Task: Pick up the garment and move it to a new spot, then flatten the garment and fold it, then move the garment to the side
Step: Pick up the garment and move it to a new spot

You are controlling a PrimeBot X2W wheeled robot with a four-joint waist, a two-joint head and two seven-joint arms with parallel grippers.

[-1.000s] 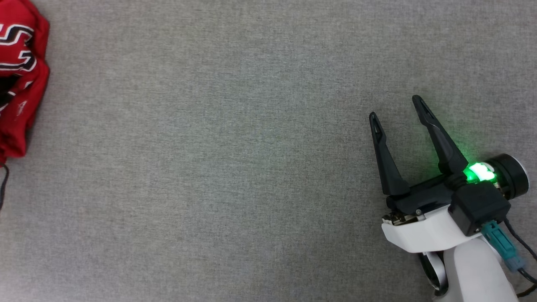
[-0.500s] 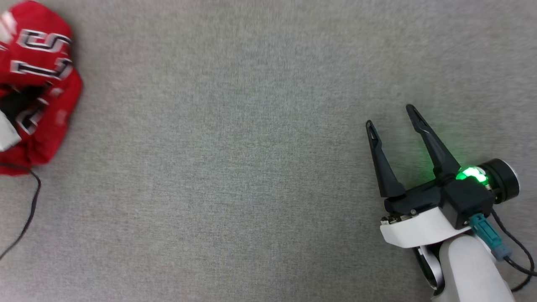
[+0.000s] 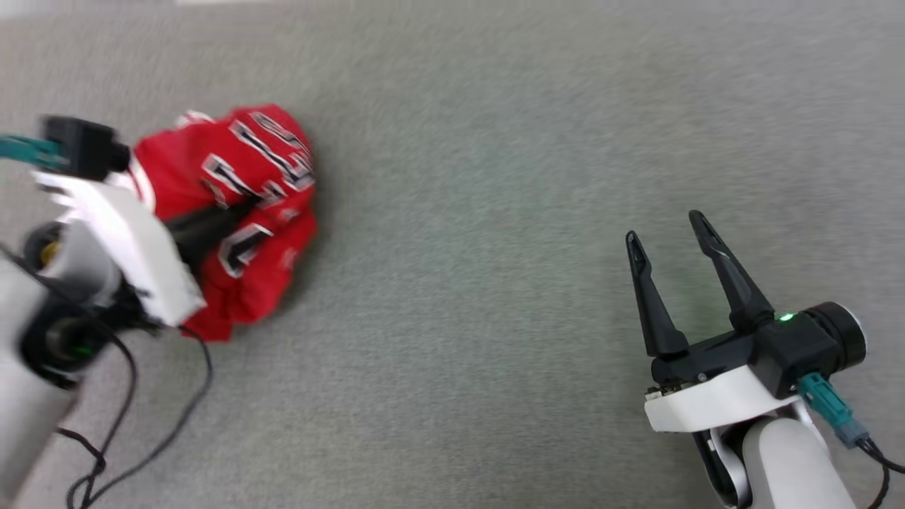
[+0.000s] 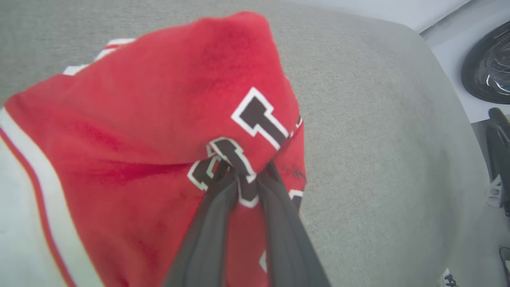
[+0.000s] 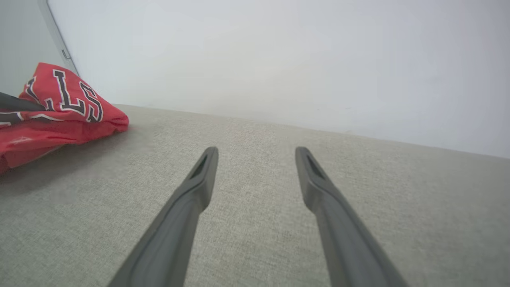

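Note:
The garment is a bunched red jersey with black white-outlined letters, held up over the grey surface at the left of the head view. My left gripper is shut on a fold of the garment; in the left wrist view its two dark fingers pinch the printed cloth together, and a white sleeve with red trim shows at the left. My right gripper stands open over bare surface at the lower right, far from the garment. Nothing lies between its fingers.
A grey cloth-covered table fills the scene, with wide room between the two arms. Black cables trail from the left arm across the lower left. A pale wall rises behind the table's far edge.
The head camera has shifted, bringing the left arm and garment further into view. The left gripper has closed on the garment. The right gripper stays open.

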